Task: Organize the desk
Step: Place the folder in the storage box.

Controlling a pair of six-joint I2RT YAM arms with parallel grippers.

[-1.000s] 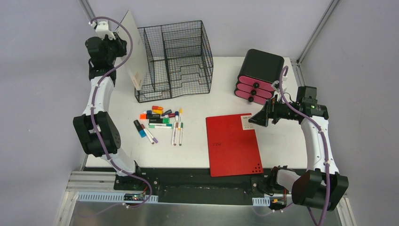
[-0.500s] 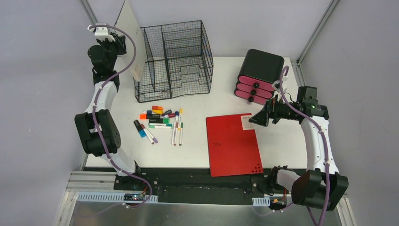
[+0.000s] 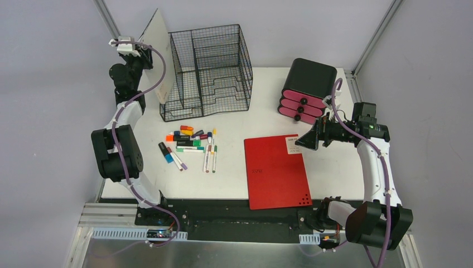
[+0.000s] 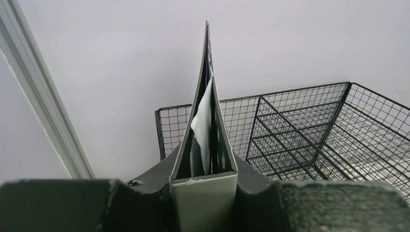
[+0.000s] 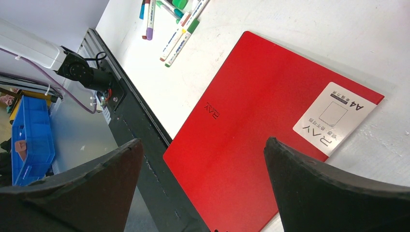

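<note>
At the upper left of the top view, the left pincer is clamped on the spine edge of a pale folder. The folder is held upright just beside the left wall of the black wire organizer. At centre right, the right pincer stands with jaws wide apart, holding nothing, over the labelled upper right corner of a red folder lying flat. The white worktop fills the middle of the frame, above the arm bases. Loose markers lie centre left, below the organizer. A black box with pink drawers sits upper right.
</note>
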